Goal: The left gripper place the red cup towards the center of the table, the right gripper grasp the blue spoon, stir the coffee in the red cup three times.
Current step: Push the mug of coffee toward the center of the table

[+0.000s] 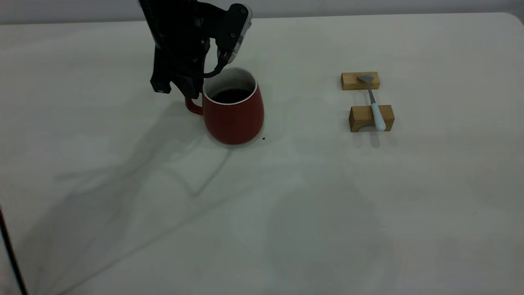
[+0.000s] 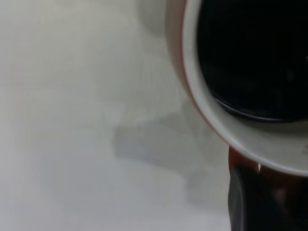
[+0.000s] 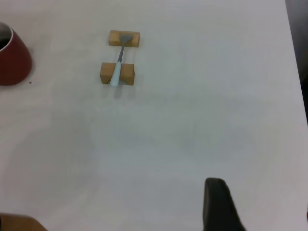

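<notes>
Red cup (image 1: 233, 110) sits left of centre on the counter (image 1: 286, 205), left end effector (image 1: 186, 88) clamped on its handle, placing underway; next, release, then fetch blue spoon (image 1: 374, 104) far right.

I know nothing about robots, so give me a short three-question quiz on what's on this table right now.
1. True or false: the blue spoon lies flat on the table.
2. Which part of the red cup is the left pincer at? A) far rim B) handle C) base
3. Fill in: the cup holds dark ____.

Key:
1. False; it rests across two wooden blocks, bowl on the farther one.
2. B.
3. Coffee.
</notes>
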